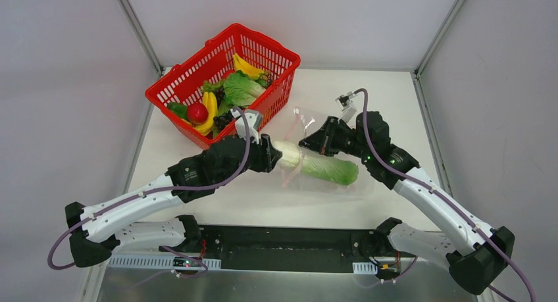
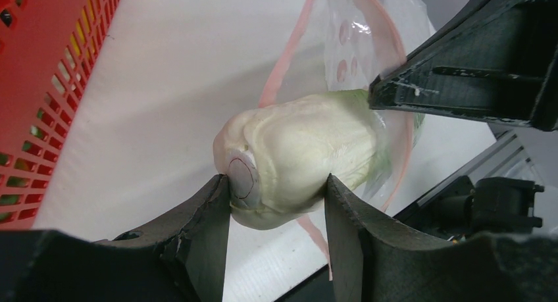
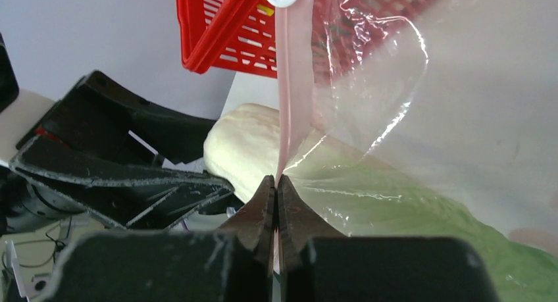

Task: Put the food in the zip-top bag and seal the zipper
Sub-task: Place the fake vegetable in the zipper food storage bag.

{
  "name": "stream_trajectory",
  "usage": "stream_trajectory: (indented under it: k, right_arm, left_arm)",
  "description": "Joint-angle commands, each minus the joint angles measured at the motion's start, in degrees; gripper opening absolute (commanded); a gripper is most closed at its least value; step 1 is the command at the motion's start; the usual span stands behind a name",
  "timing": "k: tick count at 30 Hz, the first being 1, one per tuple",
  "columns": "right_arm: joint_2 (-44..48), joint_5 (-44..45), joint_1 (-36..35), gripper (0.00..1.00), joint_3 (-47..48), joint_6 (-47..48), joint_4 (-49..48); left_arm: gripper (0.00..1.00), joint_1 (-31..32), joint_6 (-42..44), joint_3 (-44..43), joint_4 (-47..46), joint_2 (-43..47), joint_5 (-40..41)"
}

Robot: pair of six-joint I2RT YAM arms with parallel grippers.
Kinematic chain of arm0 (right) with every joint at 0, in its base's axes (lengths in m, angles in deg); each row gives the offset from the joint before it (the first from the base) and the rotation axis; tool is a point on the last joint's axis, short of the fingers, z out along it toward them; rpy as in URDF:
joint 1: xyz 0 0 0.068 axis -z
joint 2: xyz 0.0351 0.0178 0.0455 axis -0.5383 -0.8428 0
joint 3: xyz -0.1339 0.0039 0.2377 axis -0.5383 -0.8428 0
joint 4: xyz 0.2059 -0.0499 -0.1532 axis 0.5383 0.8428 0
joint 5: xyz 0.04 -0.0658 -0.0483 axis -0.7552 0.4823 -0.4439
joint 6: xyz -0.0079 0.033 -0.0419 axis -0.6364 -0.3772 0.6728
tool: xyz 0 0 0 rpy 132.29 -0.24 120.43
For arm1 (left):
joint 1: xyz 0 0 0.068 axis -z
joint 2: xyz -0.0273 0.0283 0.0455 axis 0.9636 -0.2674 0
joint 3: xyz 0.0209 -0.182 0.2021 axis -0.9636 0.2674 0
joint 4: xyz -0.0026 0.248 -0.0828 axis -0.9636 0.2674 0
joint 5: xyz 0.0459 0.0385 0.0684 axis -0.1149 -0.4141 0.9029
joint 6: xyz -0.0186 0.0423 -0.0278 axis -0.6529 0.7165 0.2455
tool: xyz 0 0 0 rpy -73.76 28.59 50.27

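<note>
Slippage threatens where the right gripper (image 3: 276, 183) pinches the narrow pink-red zipper strip (image 3: 294, 72) of the clear floppy bag (image 3: 428, 104). The left gripper (image 2: 276, 183), clamping the long white-green plastic cabbage (image 2: 296, 144) lying partly inside, could tug that strip free by pushing.

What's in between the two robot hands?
The long cabbage, partly inside the clear bag. The left gripper holds its white end; the right gripper pinches the zipper. Top view shows it.
</note>
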Motion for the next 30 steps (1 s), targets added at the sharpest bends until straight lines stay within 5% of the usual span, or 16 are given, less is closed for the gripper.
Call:
stream_trajectory:
  k: [1,21,30]
  right_arm:
    - [1.13,4.63,-0.04,0.00,-1.53,-5.70,-5.77]
    - [4.87,2.79,0.06,0.00,-6.47,-9.35,-16.72]
    - [5.20,5.15,0.07,0.00,-6.27,-8.00,-13.82]
  left_arm:
    - [0.00,1.42,-5.47,-1.15,-8.92,-2.45,-1.37]
    - [0.00,3.06,-9.95,-0.78,-10.42,-10.45,-11.25]
    - [0.25,3.06,-6.84,-2.94,-6.86,-10.58,-15.83]
